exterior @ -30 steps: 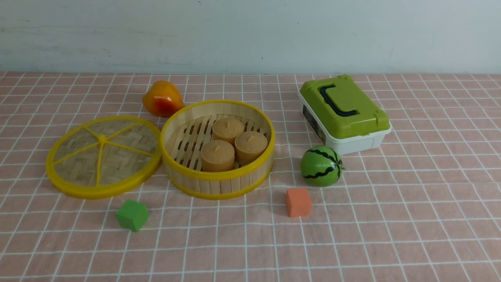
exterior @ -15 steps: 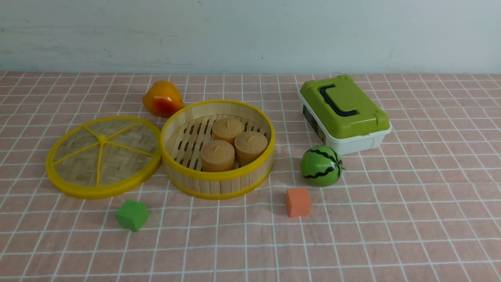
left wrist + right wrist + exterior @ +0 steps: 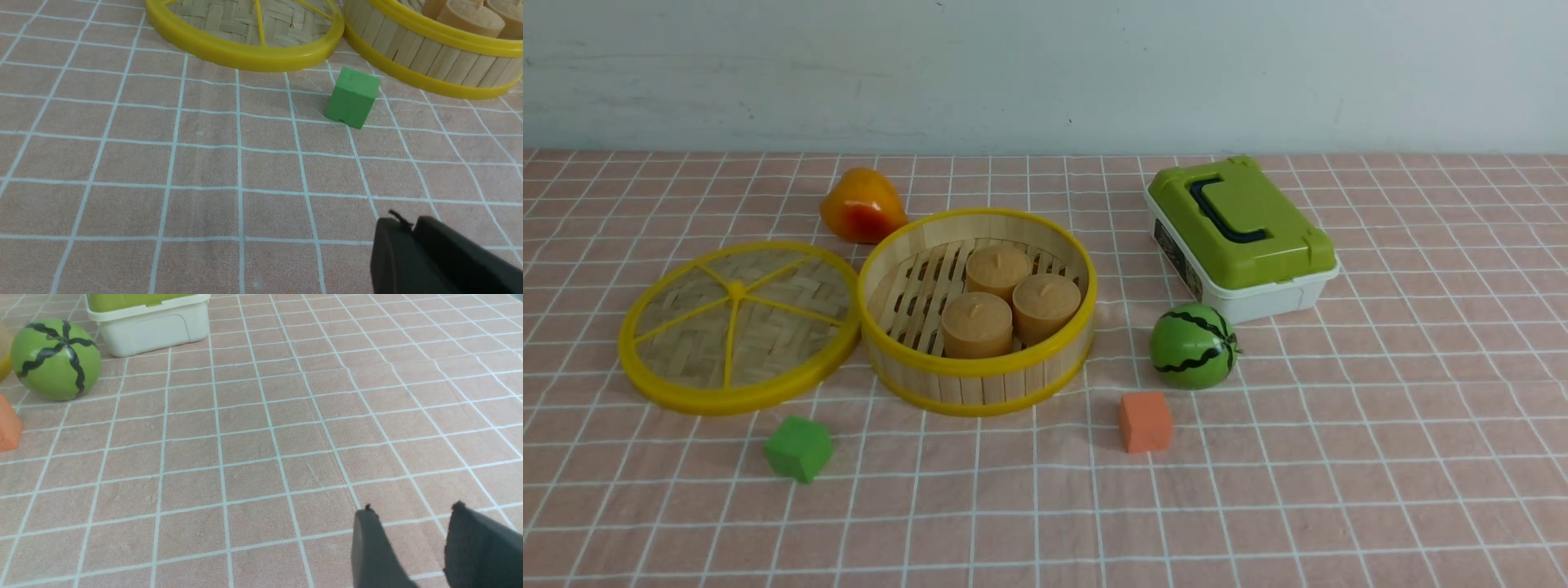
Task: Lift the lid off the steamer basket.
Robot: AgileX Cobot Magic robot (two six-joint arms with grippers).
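Pink cloth (image 3: pixel 1339 457) ruled with a white grid covers the whole table, running back to a plain pale grey-blue wall (image 3: pixel 1045 73). On the front view's clock face, the steamer basket (image 3: pixel 977 310) stands open near the centre with three tan cylinders (image 3: pixel 1005 304) on its slatted floor. The lid (image 3: pixel 739 325) lies flat on the cloth at 9 o'clock of the basket, its rim touching or just beside the basket's. An orange-yellow toy fruit (image 3: pixel 861 206) sits at 11 o'clock, a green-topped white box (image 3: pixel 1241 237) at 2 o'clock, a toy watermelon (image 3: pixel 1193 345) at 4 o'clock, an orange cube (image 3: pixel 1145 421) at 5 o'clock and a green cube (image 3: pixel 799 448) at 7 o'clock.

Neither arm shows from the front. The left gripper (image 3: pixel 412 228) has its dark fingers pressed together over bare cloth; the right gripper (image 3: pixel 412 522) has its fingers apart, holding nothing.
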